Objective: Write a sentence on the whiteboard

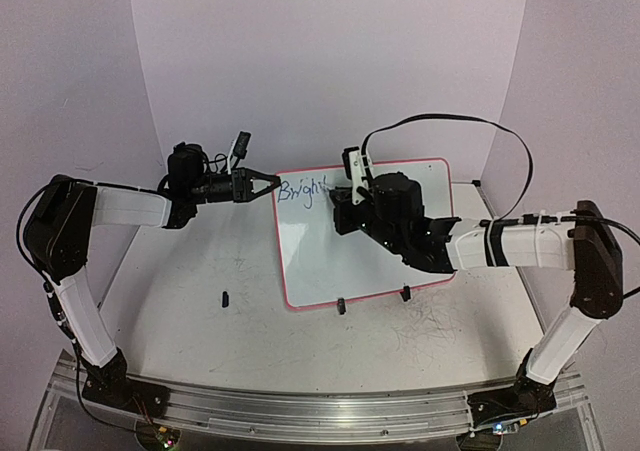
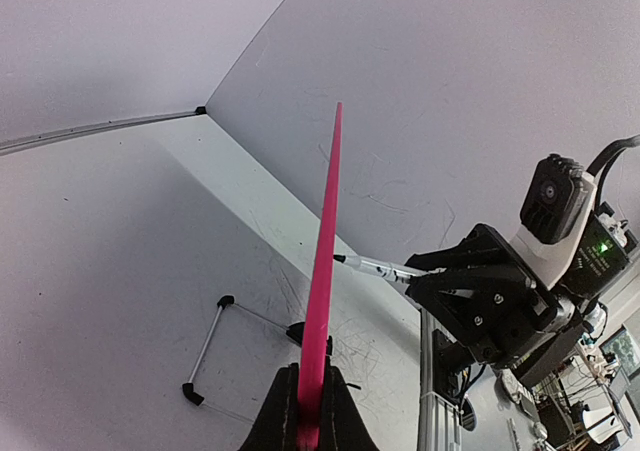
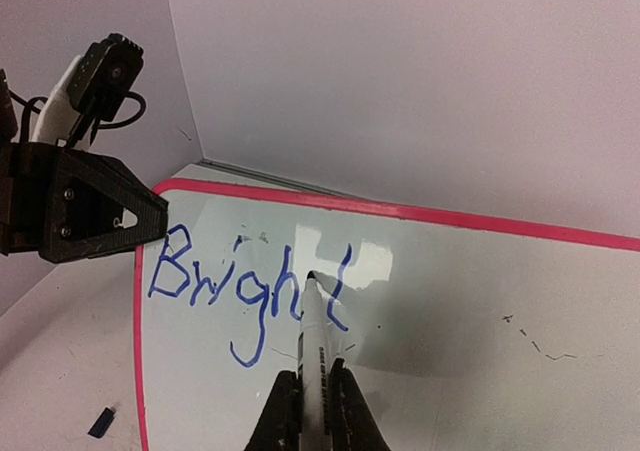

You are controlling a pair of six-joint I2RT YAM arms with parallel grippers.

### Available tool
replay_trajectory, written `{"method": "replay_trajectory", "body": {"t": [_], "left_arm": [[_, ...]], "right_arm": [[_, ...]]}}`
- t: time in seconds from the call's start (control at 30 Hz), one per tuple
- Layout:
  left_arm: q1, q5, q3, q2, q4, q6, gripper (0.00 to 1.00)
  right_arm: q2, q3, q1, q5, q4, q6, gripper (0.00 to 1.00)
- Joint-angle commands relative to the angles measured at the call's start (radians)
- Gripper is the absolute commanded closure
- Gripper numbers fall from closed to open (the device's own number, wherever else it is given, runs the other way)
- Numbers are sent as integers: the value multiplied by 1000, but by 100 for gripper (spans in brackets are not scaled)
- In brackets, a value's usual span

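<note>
The whiteboard (image 1: 330, 261), white with a pink rim, lies tilted on the table. Of the sentence (image 3: 240, 281), the blue word "Bright" stands at the board's top left (image 1: 303, 191). My right gripper (image 3: 318, 401) is shut on a white marker (image 3: 318, 346) whose tip rests at the crossing of the "t". From above, that gripper (image 1: 345, 206) hovers over the board's upper middle. My left gripper (image 1: 272, 184) is shut on the board's left rim, which runs edge-on as a pink line (image 2: 325, 261) up from the fingers (image 2: 275, 421). The marker (image 2: 375, 267) meets that line from the right.
A small dark marker cap (image 1: 225, 297) lies on the scuffed tabletop left of the board. Two black clip feet (image 1: 341, 306) (image 1: 405, 293) sit at the board's near edge. White walls close the back and sides. A thin wire bracket (image 2: 210, 346) lies left of the rim.
</note>
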Motion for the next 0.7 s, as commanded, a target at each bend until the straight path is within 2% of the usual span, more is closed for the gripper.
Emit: {"method": "replay_trajectory", "body": {"t": [0.0, 0.67], "left_arm": [[-12, 20, -1, -8, 6, -10, 100], [-11, 18, -2, -8, 5, -9, 100]], "right_arm": [[13, 12, -2, 34, 32, -4, 100], [-36, -14, 0, 121, -19, 32, 100]]}}
